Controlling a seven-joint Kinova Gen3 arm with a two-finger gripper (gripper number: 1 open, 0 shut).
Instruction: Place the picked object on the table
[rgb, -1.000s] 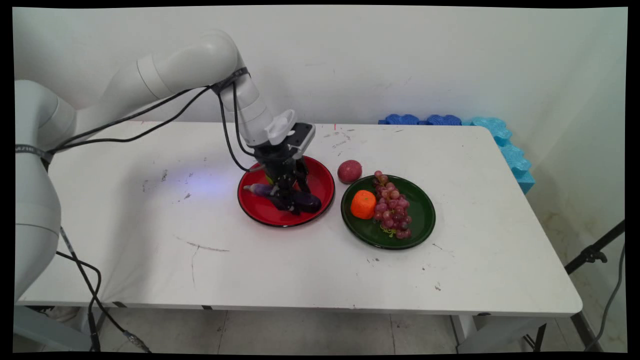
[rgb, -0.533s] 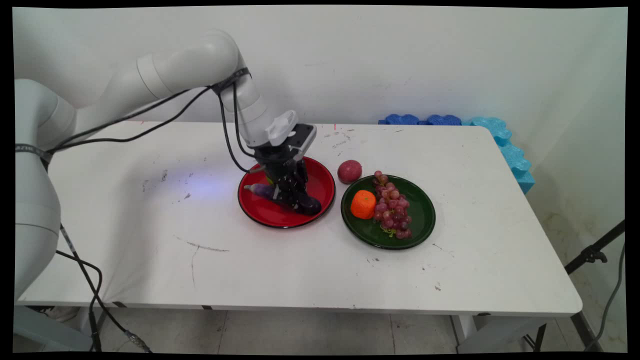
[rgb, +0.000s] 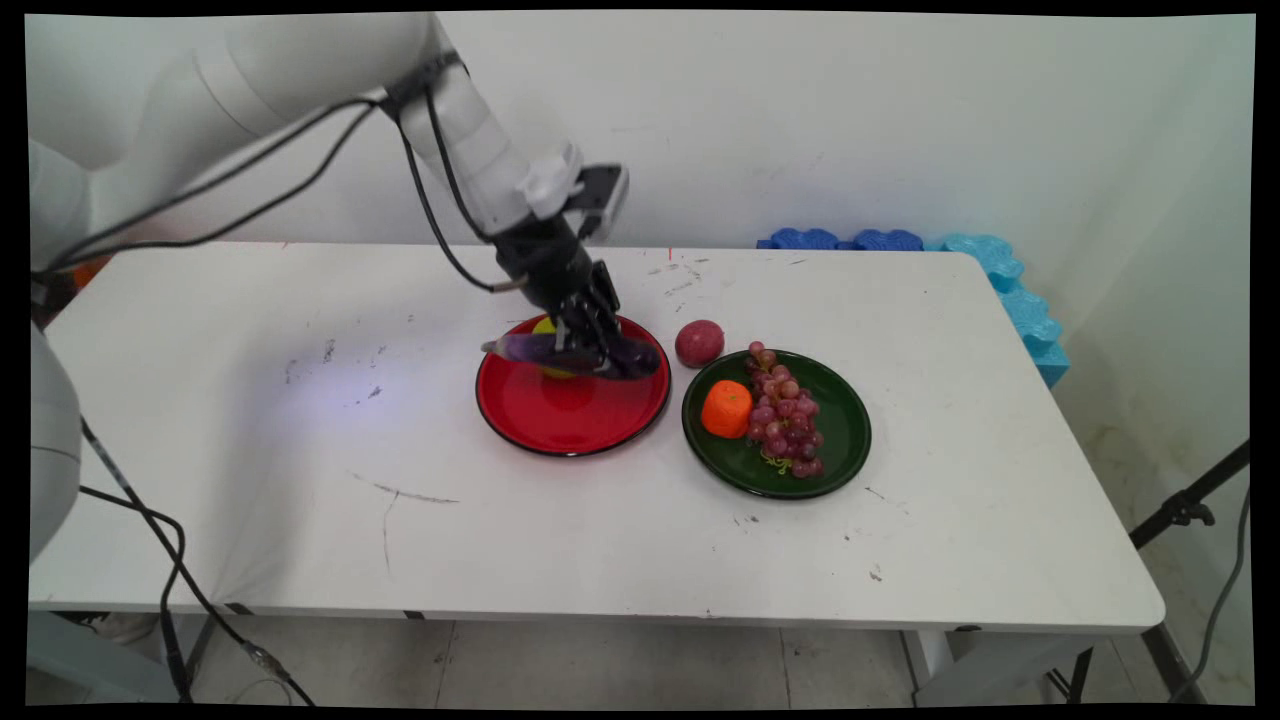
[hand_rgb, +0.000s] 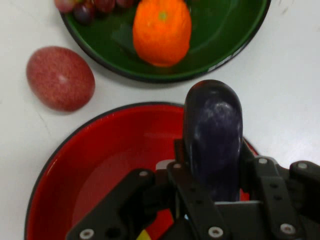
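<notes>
My gripper (rgb: 592, 352) is shut on a dark purple eggplant (rgb: 580, 353) and holds it lying level in the air above the far half of the red plate (rgb: 530, 415). In the hand view the eggplant (hand_rgb: 213, 137) sticks out forward from between the fingers, over the red plate (hand_rgb: 100, 160). A yellow fruit (rgb: 545, 327) lies on the plate behind the eggplant, mostly hidden.
A red-brown fruit (rgb: 699, 343) lies on the table just right of the red plate. Right of that stands a green plate (rgb: 845, 440) with an orange (rgb: 726, 409) and a bunch of red grapes (rgb: 784, 412). Blue foam blocks (rgb: 1000, 270) line the far right edge.
The arm has risen and lifted the eggplant off the red plate; it now hangs level above the plate's far side. The yellow fruit has come into view.
</notes>
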